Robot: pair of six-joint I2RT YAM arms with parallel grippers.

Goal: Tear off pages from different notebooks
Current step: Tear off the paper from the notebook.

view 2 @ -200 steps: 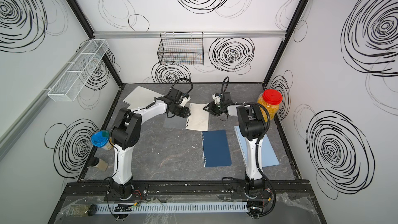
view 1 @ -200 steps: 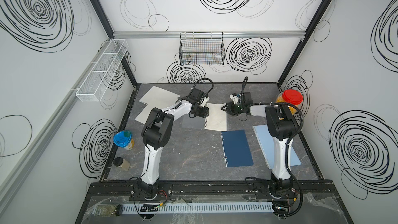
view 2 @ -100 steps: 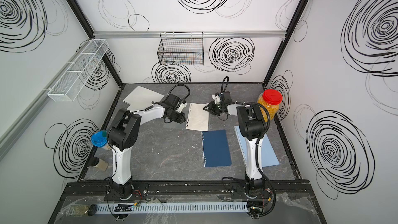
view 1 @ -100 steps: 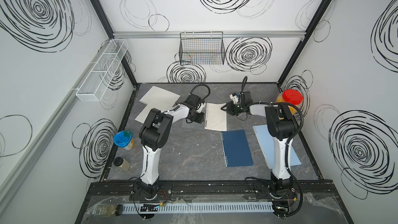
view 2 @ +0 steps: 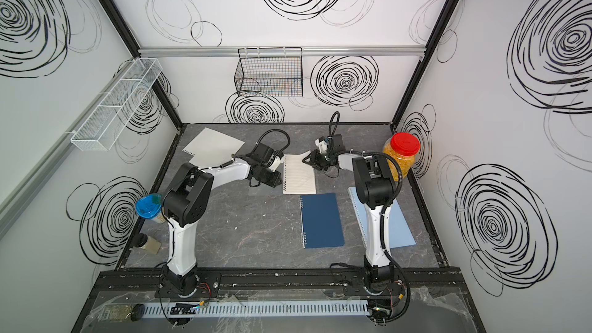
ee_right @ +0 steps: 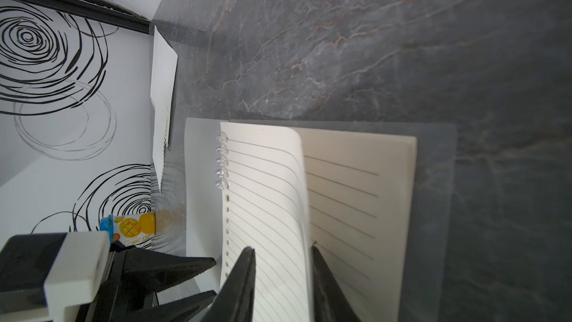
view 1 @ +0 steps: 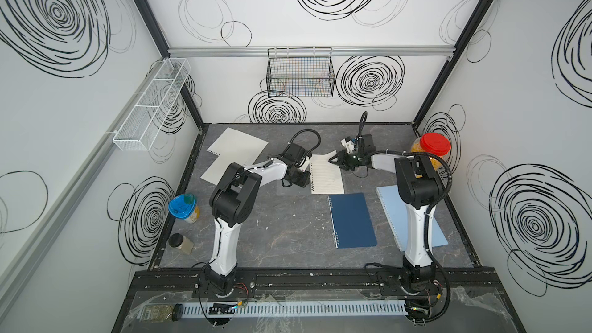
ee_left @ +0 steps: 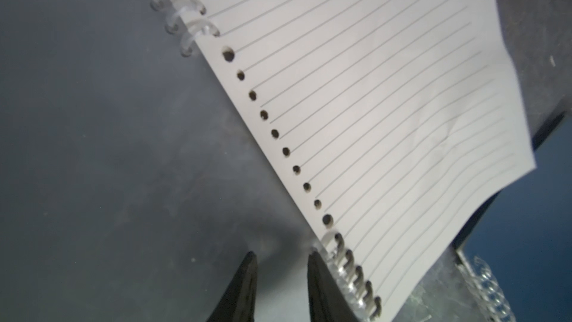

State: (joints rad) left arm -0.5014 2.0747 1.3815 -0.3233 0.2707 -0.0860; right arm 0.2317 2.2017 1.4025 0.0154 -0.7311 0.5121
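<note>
My right tool [ee_right: 282, 254] sits narrow astride the page's [ee_right: 263, 199] curled free edge, bite unclear; left tool [ee_left: 280, 257] narrow, empty, beside the spiral [ee_left: 356, 277], table's [view 1: 288, 235] far middle. Flimsy paper: I'd pinch that edge, peel slowly.

We find the widest free room on the bare tabletop [view 1: 288, 232] between the left arm [view 1: 235, 193] and the navy notebook [view 1: 352, 221]. Round the open notebook [view 1: 326, 180] it is tight: the left gripper [ee_left: 280, 257] stands at its spiral side, the right gripper [ee_right: 283, 250] at its far corner. Loose pages [view 1: 237, 148] cover the back-left corner, a red-lidded jar [view 1: 431, 152] blocks the back-right corner, and a blue-lidded cup [view 1: 183, 208] stands by the left edge.
</note>
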